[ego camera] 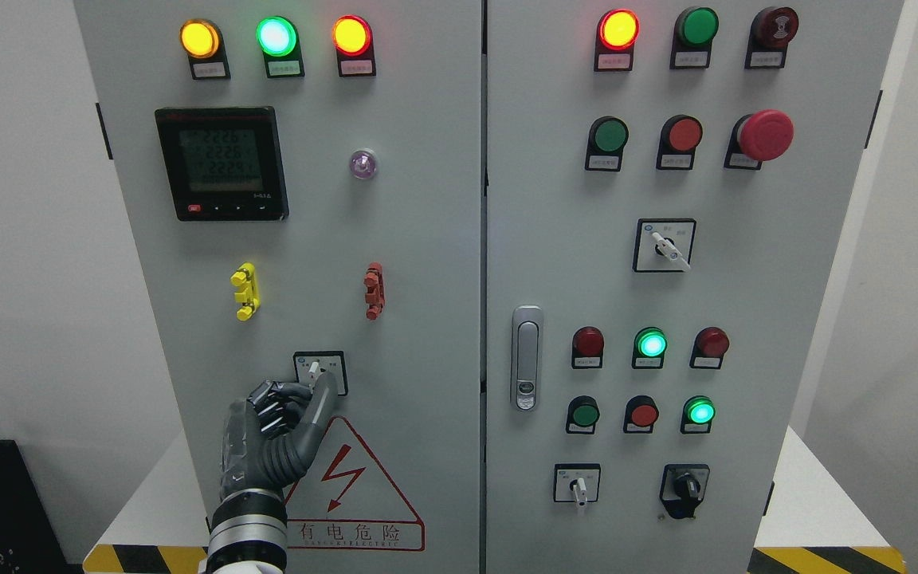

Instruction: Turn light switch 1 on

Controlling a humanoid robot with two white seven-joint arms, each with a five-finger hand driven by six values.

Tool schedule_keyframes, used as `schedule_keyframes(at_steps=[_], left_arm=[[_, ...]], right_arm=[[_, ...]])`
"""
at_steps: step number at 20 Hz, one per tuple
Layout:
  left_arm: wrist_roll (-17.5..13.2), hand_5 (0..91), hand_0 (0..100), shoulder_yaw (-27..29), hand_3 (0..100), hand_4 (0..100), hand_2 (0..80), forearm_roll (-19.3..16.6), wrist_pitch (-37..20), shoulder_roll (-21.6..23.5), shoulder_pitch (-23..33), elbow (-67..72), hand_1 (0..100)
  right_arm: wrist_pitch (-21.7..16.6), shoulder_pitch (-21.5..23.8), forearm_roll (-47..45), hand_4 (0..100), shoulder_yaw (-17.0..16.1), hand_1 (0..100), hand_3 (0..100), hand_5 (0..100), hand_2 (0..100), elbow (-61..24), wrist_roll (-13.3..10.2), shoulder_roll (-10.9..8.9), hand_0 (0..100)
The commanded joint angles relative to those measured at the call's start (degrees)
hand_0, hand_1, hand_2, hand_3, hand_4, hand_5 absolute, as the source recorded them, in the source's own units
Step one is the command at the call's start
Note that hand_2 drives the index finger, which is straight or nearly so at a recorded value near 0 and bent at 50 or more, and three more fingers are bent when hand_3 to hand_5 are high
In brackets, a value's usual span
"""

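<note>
**Left hand at switch 1**

Switch (319, 371) sits low on the left door, above the warning triangle (355, 494). My left hand (280, 430): four fingers curled, thumb (322, 402) extended, its tip at the switch's white lever; contact unclear. Holding nothing. Left door: three lit lamps on top, one meter (221, 163), two small handles, yellow and red.

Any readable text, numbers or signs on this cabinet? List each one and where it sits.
"有电危险": red-bordered triangular lightning warning sign on the grey left cabinet door.
Black digital meter: three rows of digits, roughly "226", too blurred to confirm.
Small white labels under the lamps and buttons: too small to read.
Fine line under the warning characters: unreadable.
</note>
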Motion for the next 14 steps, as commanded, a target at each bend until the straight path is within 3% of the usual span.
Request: schedule_keyframes(at_steps=[1, 14], left_arm=[[-0.1, 84.0, 36, -0.2, 90, 92, 58.6, 0.0, 0.0, 0.0, 0.0, 0.1, 58], [-0.1, 84.0, 50, -0.2, 90, 92, 58.7, 0.0, 0.0, 0.0, -0.3, 0.1, 55]], right_arm=[[0.0, 0.0, 0.0, 0, 0.0, 0, 0, 0, 0, 0.0, 0.0, 0.0, 31], [0.0, 0.0, 0.0, 0, 0.0, 0, 0, 0, 0, 0.0, 0.0, 0.0, 31]])
